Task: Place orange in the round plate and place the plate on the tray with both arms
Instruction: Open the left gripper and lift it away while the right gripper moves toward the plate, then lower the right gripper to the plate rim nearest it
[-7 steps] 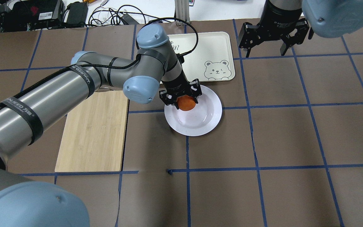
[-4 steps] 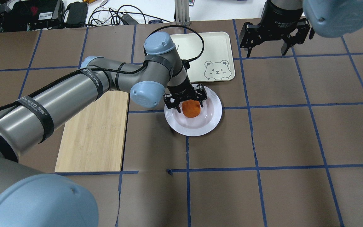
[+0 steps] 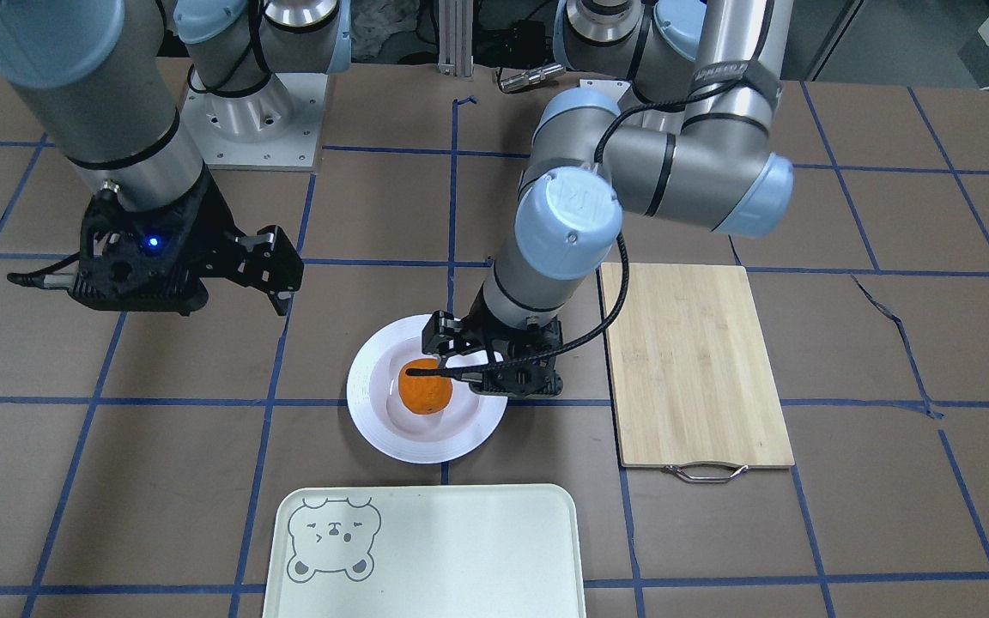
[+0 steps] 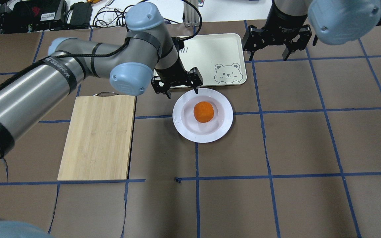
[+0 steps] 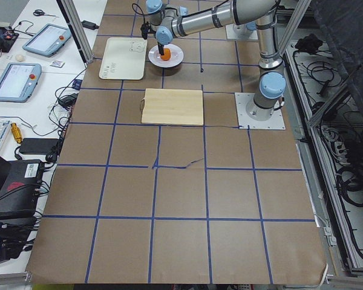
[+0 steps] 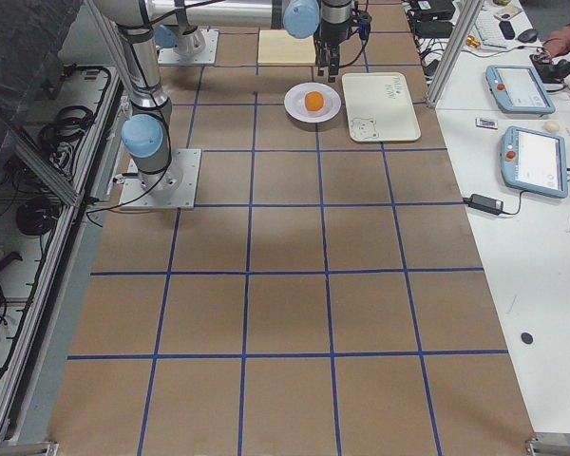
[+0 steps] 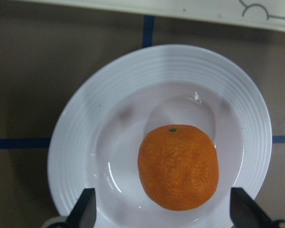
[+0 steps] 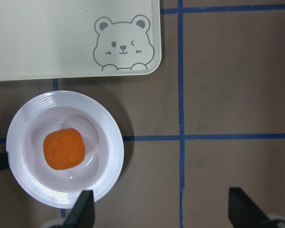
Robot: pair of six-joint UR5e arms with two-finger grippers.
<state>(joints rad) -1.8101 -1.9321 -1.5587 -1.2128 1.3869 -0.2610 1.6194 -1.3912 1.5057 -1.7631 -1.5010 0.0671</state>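
Overhead exterior: the orange (image 4: 203, 112) lies in the sunken centre of the round plate (image 4: 225, 125). The plate sits on the brown tabletop (image 4: 309, 148), just beside the bear-face corner of the tray (image 4: 210, 49) rather than on it. The left hand (image 4: 182, 93) hangs over the plate's far rim, jaws spread wide and holding nothing. The right hand (image 4: 269, 57) hovers off the tray's right edge, likewise spread and empty. A bamboo cutting board (image 4: 98, 138) lies to the left of the plate.

Exterior front-facing: the left hand hovers well above the plate's rim, and a black cable (image 3: 460, 372) crosses in front of the orange.

Left wrist-mounted: the orange rests in the plate's centre, stem dot up, with the hand's jaws well apart at the bottom corners.

Right wrist-mounted: plate and orange show below the tray's bear corner, a narrow strip of tabletop between them.
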